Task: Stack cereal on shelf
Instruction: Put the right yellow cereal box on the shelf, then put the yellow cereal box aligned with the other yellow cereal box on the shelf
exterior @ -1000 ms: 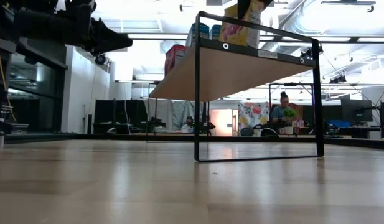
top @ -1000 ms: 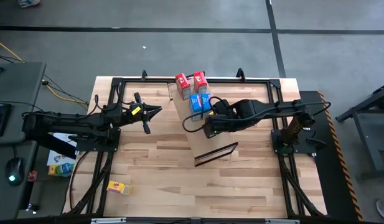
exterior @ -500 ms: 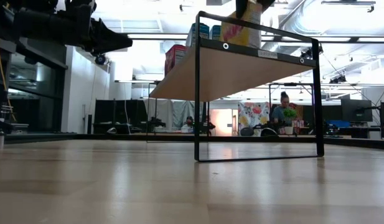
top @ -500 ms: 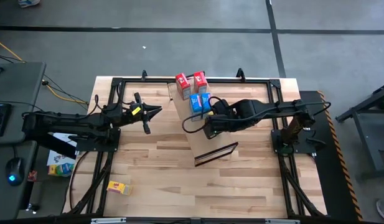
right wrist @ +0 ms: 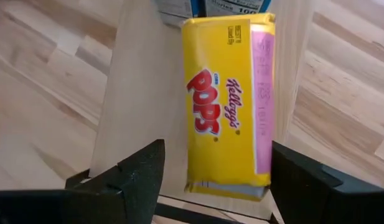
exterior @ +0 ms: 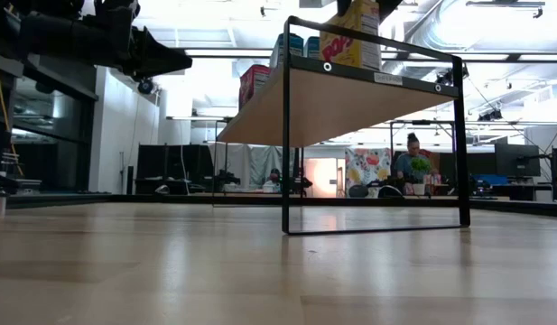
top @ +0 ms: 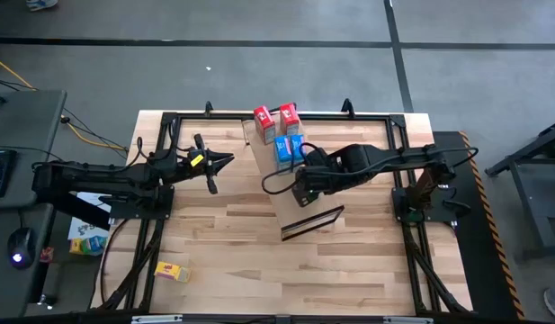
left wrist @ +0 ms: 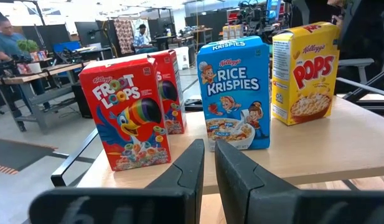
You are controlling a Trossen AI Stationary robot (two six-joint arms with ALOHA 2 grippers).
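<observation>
Letting go: right pincer now spread wide around the yellow Pops box, standing free on the shelf; left pincer clenched, idle.

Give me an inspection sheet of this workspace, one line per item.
Surface: butcher-block table, black frame around it.
Job's things: shelf holds two red boxes, blue boxes and a yellow Pops box standing upright; second yellow box lies on the table's near left corner.
Clutter: nothing seen.
Grippers: right gripper open, straddling the Pops box top without touching it; left gripper shut, off the shelf's left side, facing the boxes.
Cables: black cable loops from right arm.
Surroundings: people at desks behind.
</observation>
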